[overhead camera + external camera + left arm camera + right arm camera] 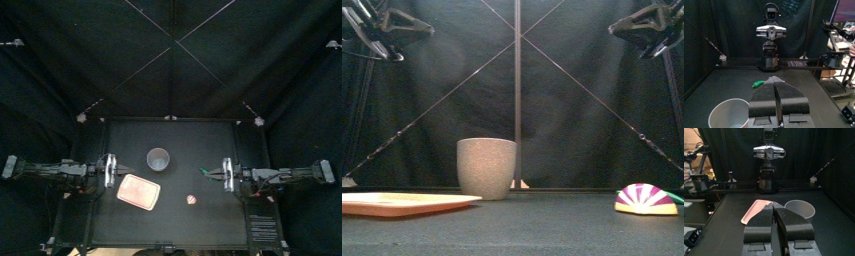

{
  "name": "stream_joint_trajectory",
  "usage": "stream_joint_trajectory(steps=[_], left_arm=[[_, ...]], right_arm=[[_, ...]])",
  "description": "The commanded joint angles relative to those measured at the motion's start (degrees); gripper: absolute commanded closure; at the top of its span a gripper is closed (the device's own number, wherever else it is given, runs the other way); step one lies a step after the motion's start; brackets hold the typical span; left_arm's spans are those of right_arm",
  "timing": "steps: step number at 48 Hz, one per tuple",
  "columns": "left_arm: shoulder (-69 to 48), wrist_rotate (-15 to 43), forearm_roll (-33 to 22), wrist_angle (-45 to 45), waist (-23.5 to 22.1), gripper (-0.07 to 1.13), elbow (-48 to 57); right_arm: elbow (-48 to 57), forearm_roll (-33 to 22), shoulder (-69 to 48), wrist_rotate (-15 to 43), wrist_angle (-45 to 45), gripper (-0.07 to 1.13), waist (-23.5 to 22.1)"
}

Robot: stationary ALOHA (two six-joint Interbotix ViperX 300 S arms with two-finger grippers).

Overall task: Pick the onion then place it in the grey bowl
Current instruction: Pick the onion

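- The onion (pixel 647 199), a small domed toy with pink and white stripes and a yellow base, lies on the counter (pixel 214 140) toward its front, right of the middle.
- Nothing touches the onion; it sits well apart from both arms.
- The tall grey cup (pixel 486 168) stands upright near the counter's middle, further back than the onion and to its left.
- A flat pink tray (pixel 139 192) lies in front of the cup and to its left, not touching it, with the onion off to its right.
- The left end effector (pixel 775 85) hangs above the counter's left side, clenched on nothing, its jaws pressed together.
- The right end effector (pixel 773 208) hangs above the right side, facing the left one; its jaws are likewise closed and empty.
- The cup and the tray lie between the two arms.
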Motion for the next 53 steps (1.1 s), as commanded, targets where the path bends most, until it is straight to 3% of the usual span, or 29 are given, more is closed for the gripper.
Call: stream_joint_trajectory(steps=[1, 7, 12, 17, 23, 25, 31, 42, 53], left_arm=[[0.35, -0.18, -0.97, 2.37, 0.09, 1.1, -1.85], [0.09, -0.18, -1.23, 3.34, 0.09, 1.09, -2.11], [0.09, -0.26, -1.41, 3.43, 0.09, 1.07, -2.11], [0.09, -0.35, -1.93, 3.34, 0.18, 1.07, -2.11], [0.0, -0.09, -2.9, 3.34, 0.26, 1.07, -2.02], [0.0, -0.09, -2.99, 3.43, 0.26, 1.07, -2.02], [0.0, 0.0, -2.99, 3.69, 0.44, 1.07, -1.93], [0.0, -0.09, -2.99, 3.52, 1.32, 1.07, -1.58], [0.0, -0.09, -2.99, 3.08, 1.49, 1.07, -1.49]], right_arm=[[-0.7, 0.35, 1.58, 0.62, -0.09, 1.01, 0.18], [-1.67, 2.11, 4.66, 2.64, 0.0, 0.96, 0.18], [-2.64, 4.39, 8.26, 4.13, 0.0, 0.83, 0.35], [-3.43, 5.89, 12.13, 5.54, 0.0, 0.53, 0.44], [-4.57, 8.0, 17.14, 6.77, 0.0, 0.05, 0.44], [-5.01, 8.44, 18.72, 6.77, 0.0, -0.03, 0.62], [-5.62, 7.21, 24.96, 6.15, 1.05, 0.03, 2.72], [-8.96, 5.54, 36.47, 6.77, 10.2, 0.08, 11.87], [-14.15, 5.36, 45.62, 6.59, 21.36, 0.08, 13.54]])
